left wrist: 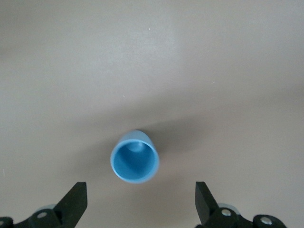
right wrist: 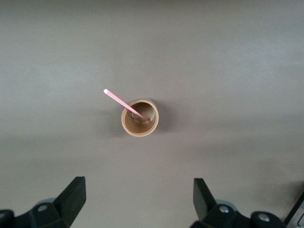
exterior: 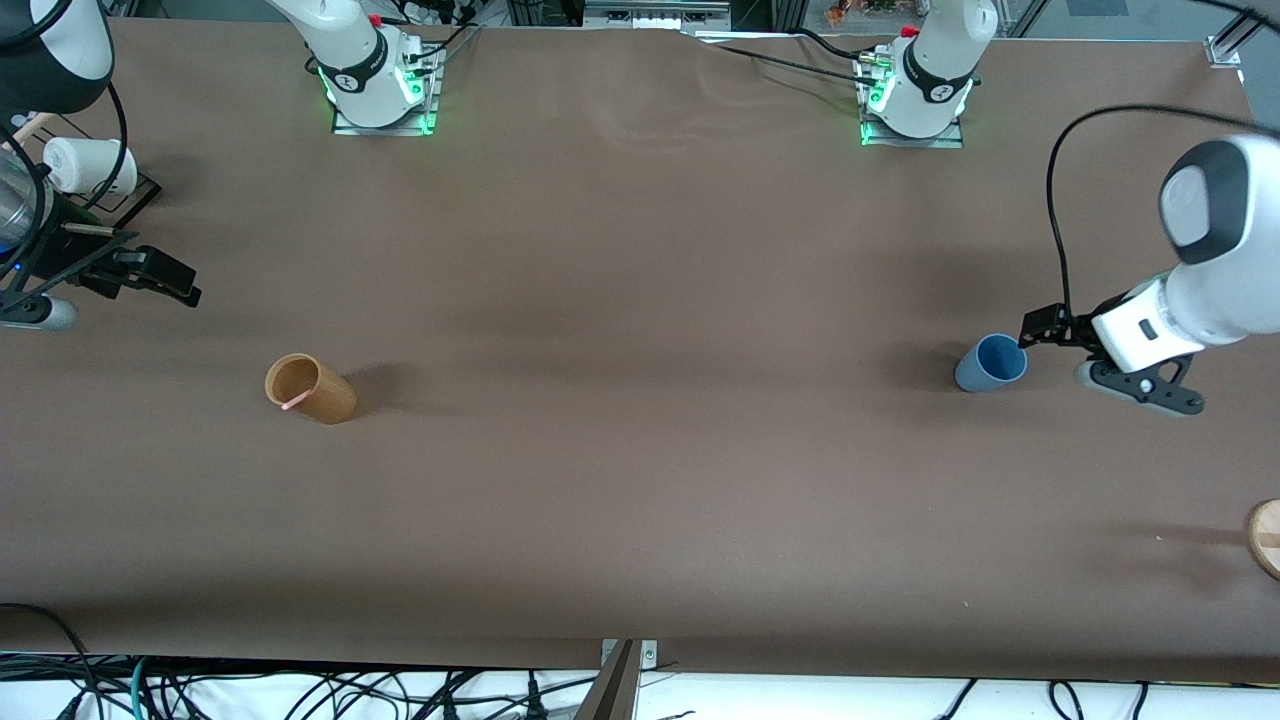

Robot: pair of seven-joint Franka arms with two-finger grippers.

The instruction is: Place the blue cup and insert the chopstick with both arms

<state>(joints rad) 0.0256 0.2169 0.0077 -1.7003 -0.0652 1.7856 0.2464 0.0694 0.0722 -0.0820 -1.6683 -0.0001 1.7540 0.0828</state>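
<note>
Front view, item list: brown tabletop (exterior: 640, 500); blue cup (exterior: 990, 364) standing upright toward the left arm's end; tan wooden cup (exterior: 310, 389) standing toward the right arm's end, well apart from the blue cup; chopstick (exterior: 293, 404) resting inside the wooden cup, its tip leaning out over the rim; white paper cup (exterior: 88, 165) near the table edge at the right arm's end; wooden disc (exterior: 1266, 537) partly visible at the edge of the left arm's end

Left end effector (exterior: 1030, 330): well above the table near the blue cup, fingers apart, holding nothing; in the left wrist view the blue cup (left wrist: 135, 161) sits ahead of the spread fingers (left wrist: 72, 202), untouched

Right end effector (exterior: 165, 280): over the tabletop near the paper cup, well apart from the wooden cup; right wrist view shows fingers (right wrist: 71, 198) apart, empty, with the wooden cup (right wrist: 139, 118) and chopstick (right wrist: 126, 104) ahead

Progress, as judged: nothing done. Cup not yet grasped or placed; chopstick not yet drawn from the wooden cup; insertion into the blue cup remains
</note>
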